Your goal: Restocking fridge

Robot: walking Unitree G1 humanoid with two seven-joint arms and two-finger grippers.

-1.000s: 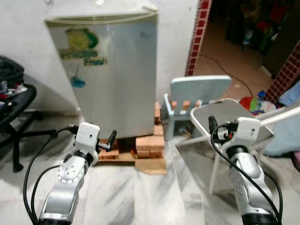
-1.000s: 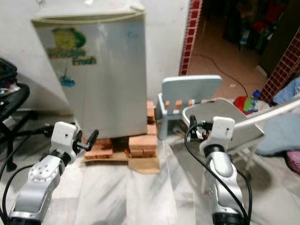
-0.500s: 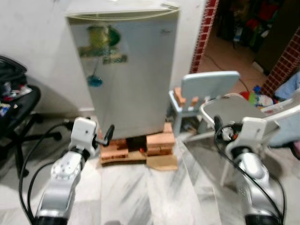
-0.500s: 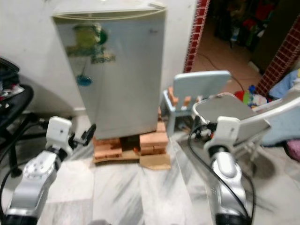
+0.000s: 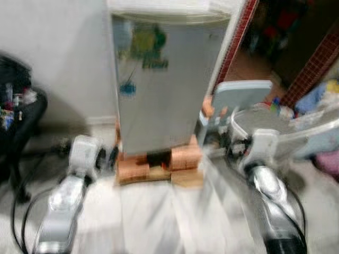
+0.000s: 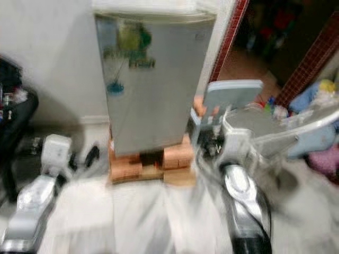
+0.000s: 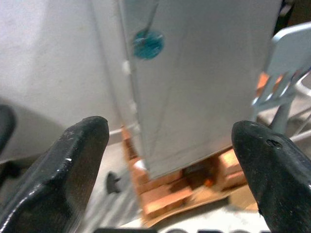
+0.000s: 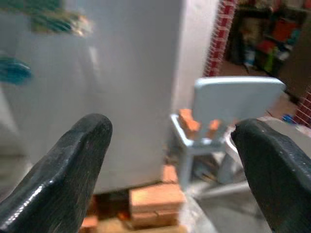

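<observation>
A small silver fridge (image 5: 164, 79) with its door shut stands against the white wall, a green sticker on the door. It rests on a stack of orange bricks (image 5: 159, 161). My left gripper (image 5: 108, 156) is held low in front of the fridge's lower left corner, apart from it; in the left wrist view its fingers (image 7: 73, 160) stand wide open and empty. My right gripper (image 5: 228, 145) is held to the right of the fridge, by the chairs. Its fingers (image 8: 73, 170) are also spread wide with nothing between them. The head views are blurred.
A small light-blue chair (image 5: 238, 95) stands right beside the fridge, with a white plastic chair (image 5: 296, 127) next to it. A black office chair (image 5: 16, 116) with clutter is at the left. A red brick pillar (image 5: 238, 37) edges a doorway. The floor is pale marble.
The whole picture has shifted and blurred, so the camera has moved; the fridge now sits nearer the middle. Both arms have moved a little at the same height and both grippers stay open.
</observation>
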